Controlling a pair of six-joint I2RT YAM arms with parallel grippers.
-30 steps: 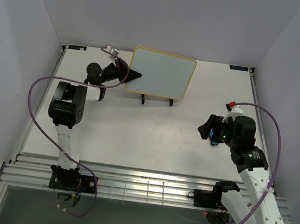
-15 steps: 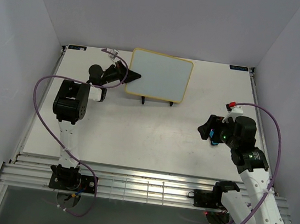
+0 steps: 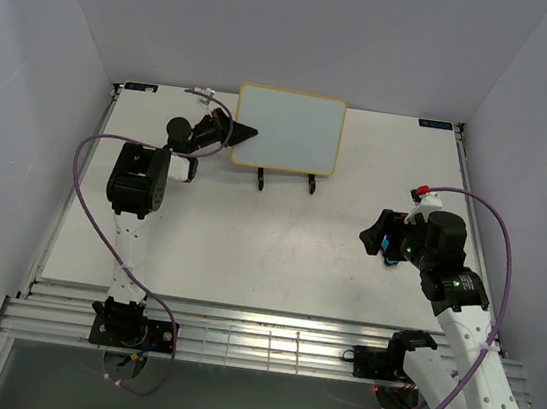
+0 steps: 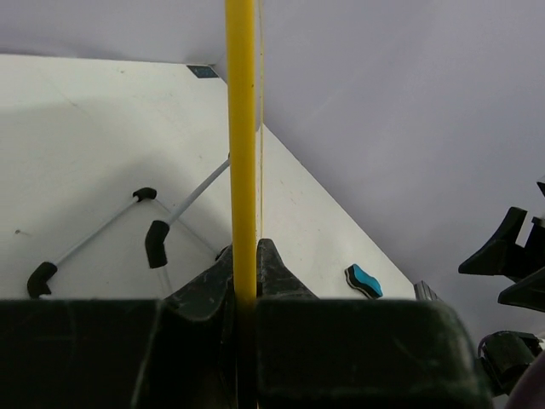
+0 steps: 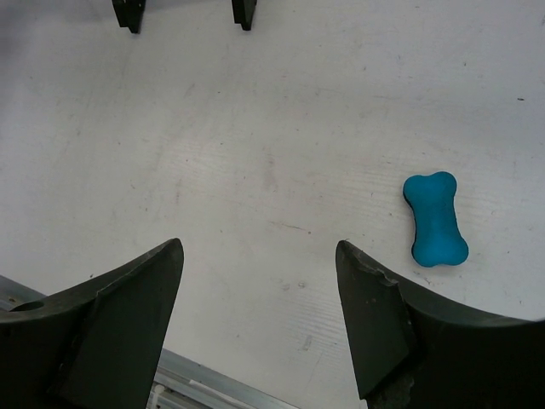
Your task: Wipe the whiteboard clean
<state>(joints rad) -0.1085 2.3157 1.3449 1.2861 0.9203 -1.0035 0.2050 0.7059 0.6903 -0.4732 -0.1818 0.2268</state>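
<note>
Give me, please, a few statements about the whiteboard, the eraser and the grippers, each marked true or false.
1. The left gripper is shut on the yellow frame of the whiteboard. True.
2. The right gripper holds the eraser. False: it is open, and the eraser lies on the table.
3. The whiteboard's face carries writing. False: in the top view it looks blank.
4. The feet of the stand show below the whiteboard in the top view. True.
</note>
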